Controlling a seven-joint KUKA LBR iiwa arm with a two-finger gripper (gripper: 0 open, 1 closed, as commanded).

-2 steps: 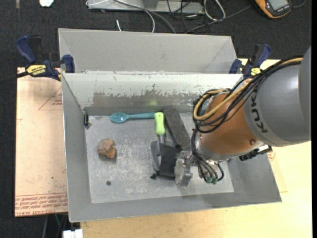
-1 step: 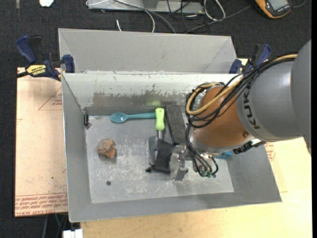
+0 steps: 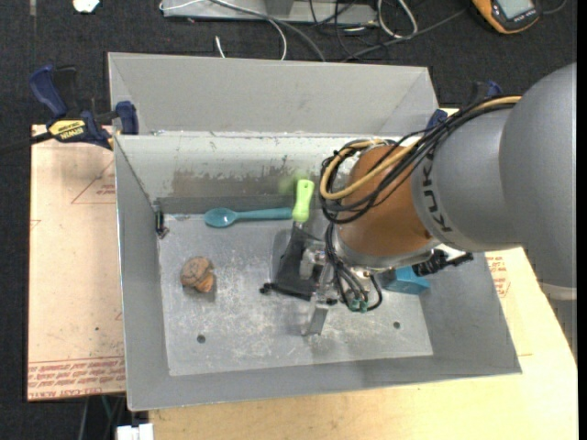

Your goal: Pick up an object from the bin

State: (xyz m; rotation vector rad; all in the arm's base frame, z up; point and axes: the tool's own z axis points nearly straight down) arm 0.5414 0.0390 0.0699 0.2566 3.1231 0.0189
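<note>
Leftmost, grey metal bin (image 3: 138, 273): sloped left wall, then a narrow stretch of bare floor along the left edge and a wide one along the front edge, free of items.

- Item 1: brown lumpy stone-like piece (image 3: 197, 275), on the floor left of centre, close to the left wall and well apart from every other item.
- Item 2: teal plastic spoon (image 3: 246, 215), lying flat near the foot of the back wall, bowl to the left, handle running right.
- Item 3: yellow-green piece (image 3: 304, 200), at the spoon's handle end, against the back wall.
- Item 4: black angular piece (image 3: 293, 269), mid-floor, just left of the gripper; nearest item to it.
- Gripper (image 3: 315, 321): low over bare floor toward the front, just right of and in front of the black piece. Whether it is wide, narrow or holding anything cannot be told.
- Item 5: blue piece (image 3: 410, 280), on the floor to the right, partly hidden under the arm.
- Arm: orange cover (image 3: 385, 209) with looped cables, occupying the bin's right half.
</note>
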